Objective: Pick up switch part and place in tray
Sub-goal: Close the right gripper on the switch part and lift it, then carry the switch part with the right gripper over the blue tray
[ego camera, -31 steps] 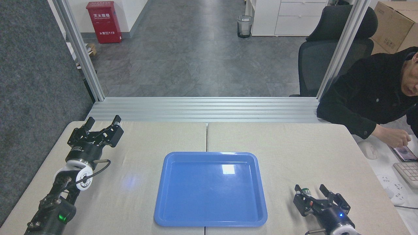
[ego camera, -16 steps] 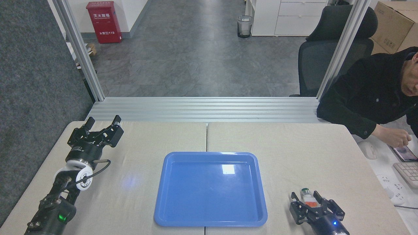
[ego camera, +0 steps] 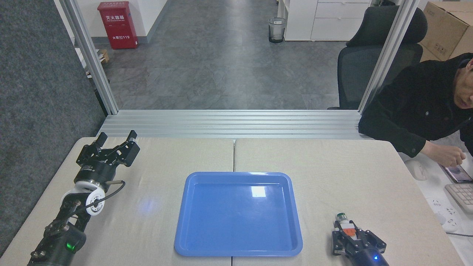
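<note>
The switch part [ego camera: 343, 222] lies on the table at the front right, its dark-green cap pointing away from me and its orange block nearer my arm. My right gripper [ego camera: 347, 231] comes in from the bottom edge, and its dark fingers press against both sides of the switch's orange and white rear. The blue tray [ego camera: 236, 214] lies flat at the table's middle, a short way left of the switch, with nothing in it. My left gripper [ego camera: 116, 137] rests at the far left of the table, open and holding nothing.
A person in a black jacket [ego camera: 417, 103] sits at the right, a hand [ego camera: 445, 155] over a phone on the neighbouring desk. A seam [ego camera: 234, 155] splits the table behind the tray. A black office chair [ego camera: 369, 55] stands beyond the aluminium frame.
My right gripper's fingers have come together from a wide spread onto the switch, and the gripper has moved only a little. The switch has turned slightly. The left arm has not moved.
</note>
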Controlling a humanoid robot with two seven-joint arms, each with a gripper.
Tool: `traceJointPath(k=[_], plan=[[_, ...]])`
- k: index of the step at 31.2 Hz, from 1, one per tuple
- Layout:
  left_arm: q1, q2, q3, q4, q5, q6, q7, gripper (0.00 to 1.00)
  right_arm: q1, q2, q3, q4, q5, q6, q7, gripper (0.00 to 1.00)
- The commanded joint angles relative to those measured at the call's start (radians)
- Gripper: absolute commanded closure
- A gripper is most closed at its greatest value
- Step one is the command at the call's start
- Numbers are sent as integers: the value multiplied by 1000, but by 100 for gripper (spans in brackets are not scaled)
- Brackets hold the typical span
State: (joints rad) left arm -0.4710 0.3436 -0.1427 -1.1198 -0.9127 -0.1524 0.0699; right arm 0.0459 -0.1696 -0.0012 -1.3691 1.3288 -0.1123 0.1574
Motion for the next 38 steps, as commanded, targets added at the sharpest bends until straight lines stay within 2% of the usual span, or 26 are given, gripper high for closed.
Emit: traceJointPath(k=[1, 7, 11, 16, 18, 20, 22, 27, 29, 31, 32, 33, 34, 38], plan=[[0, 0, 0, 0, 0, 1, 1, 0, -79, 24, -12, -24, 1, 48, -25, 100], [0, 0, 0, 0, 0, 1, 1, 0, -201, 27, 6, -102, -14, 34, -24, 100], [0, 0, 0, 0, 0, 1, 1, 0, -247, 70, 166, -128, -13, -73, 20, 100], [0, 0, 0, 0, 0, 1, 1, 0, -253, 78, 355, -131, 3, -98, 119, 100], [0, 0, 0, 0, 0, -1, 1, 0, -255, 87, 418, -114, 27, -98, 120, 100], [0, 0, 0, 0, 0, 1, 1, 0, -256, 119, 452, -71, 56, -99, 120, 100], [0, 0, 0, 0, 0, 1, 1, 0, -256, 140, 468, -38, 79, -101, 125, 100], [0, 0, 0, 0, 0, 1, 1, 0, -255, 194, 488, 36, 184, -99, 180, 100], [0, 0, 0, 0, 0, 1, 1, 0, -248, 202, 489, 48, 213, -96, 180, 87], [0, 0, 0, 0, 0, 1, 1, 0, -247, 208, 486, 62, 230, -87, 180, 71], [0, 0, 0, 0, 0, 1, 1, 0, -247, 209, 481, 68, 230, -86, 180, 52], [0, 0, 0, 0, 0, -1, 1, 0, -247, 213, 472, 71, 230, -81, 179, 26], [0, 0, 0, 0, 0, 1, 1, 0, -248, 216, 468, 71, 225, -70, 174, 14], [0, 0, 0, 0, 0, 1, 1, 0, -259, 239, 436, 70, 185, -4, 150, 5]])
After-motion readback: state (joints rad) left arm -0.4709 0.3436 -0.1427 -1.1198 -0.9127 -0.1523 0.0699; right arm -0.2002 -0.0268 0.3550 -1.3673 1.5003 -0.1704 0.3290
